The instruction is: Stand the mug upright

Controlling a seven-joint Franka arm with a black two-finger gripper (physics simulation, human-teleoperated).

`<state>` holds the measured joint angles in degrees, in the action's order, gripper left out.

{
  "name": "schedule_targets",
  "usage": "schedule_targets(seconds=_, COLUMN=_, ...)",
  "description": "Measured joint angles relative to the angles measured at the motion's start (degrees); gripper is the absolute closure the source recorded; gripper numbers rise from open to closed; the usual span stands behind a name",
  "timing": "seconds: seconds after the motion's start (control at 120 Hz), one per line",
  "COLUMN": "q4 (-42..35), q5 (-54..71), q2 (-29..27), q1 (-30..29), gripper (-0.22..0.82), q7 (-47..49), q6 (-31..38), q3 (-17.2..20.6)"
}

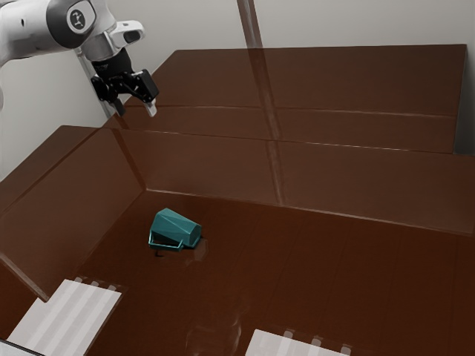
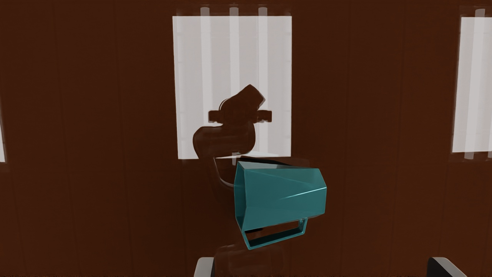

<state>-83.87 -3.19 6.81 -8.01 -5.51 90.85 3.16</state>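
The pale wall [image 1: 356,22] is being seen behind the glossy brown surface [image 1: 334,289], across which straight lines are being shown; which of them are true edges cannot be told. The arm [image 1: 44,33] is being held over it from the exterior view's upper left. Pale striped patches [image 2: 232,57] are being displayed on the surface, one being crossed by a dark shape [image 2: 236,127] like an arm's reflection. The claw [image 1: 136,111] is being held high, well apart from the mug [image 1: 177,228], with open air being left between them. Its fingers [image 2: 205,267] are being kept wide apart, nothing being gripped. The mug is being supported on its side by the surface, its mouth being turned toward the exterior view's left and its base toward the right. Room is being left all around it, a broad stretch being offered toward the exterior view's right. The handle [image 2: 276,238] is being pointed sideways, toward the fingers' side in the wrist view.
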Motion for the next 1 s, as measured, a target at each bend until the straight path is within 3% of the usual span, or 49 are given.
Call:
schedule_targets(seconds=0.492, q4=0.0, q5=0.1, q2=0.1, q1=-0.2, gripper=0.0, q7=0.3, q6=-2.6, q3=-0.6)
schedule_targets(seconds=0.717, q4=-4.1, q5=-9.9, q2=0.5, q1=-1.1, gripper=0.0, q7=-3.8, q6=-3.3, q3=-9.6)
schedule_targets(seconds=1.0, q4=-11.6, q5=-24.9, q2=5.0, q1=-3.8, gripper=0.0, q7=-13.0, q6=-0.9, q3=-12.5)
